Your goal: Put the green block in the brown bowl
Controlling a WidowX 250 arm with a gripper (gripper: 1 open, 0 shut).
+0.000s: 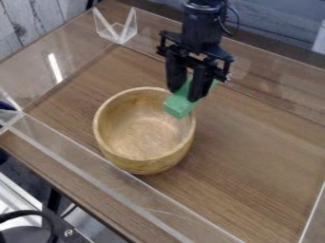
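Your black gripper [193, 68] pinches the green block [183, 102] between its jaws, holding it tilted over the upper-right rim of the brown bowl [143, 131] on the wooden tabletop [241, 166].

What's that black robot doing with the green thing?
The robot arm's black gripper is holding the green block and has it at the upper right edge of the brown bowl, as the picture shows it. The block's lower end overlaps the bowl's opening in this view. The block hasn't been let go yet, so the job of putting it in the bowl isn't finished.
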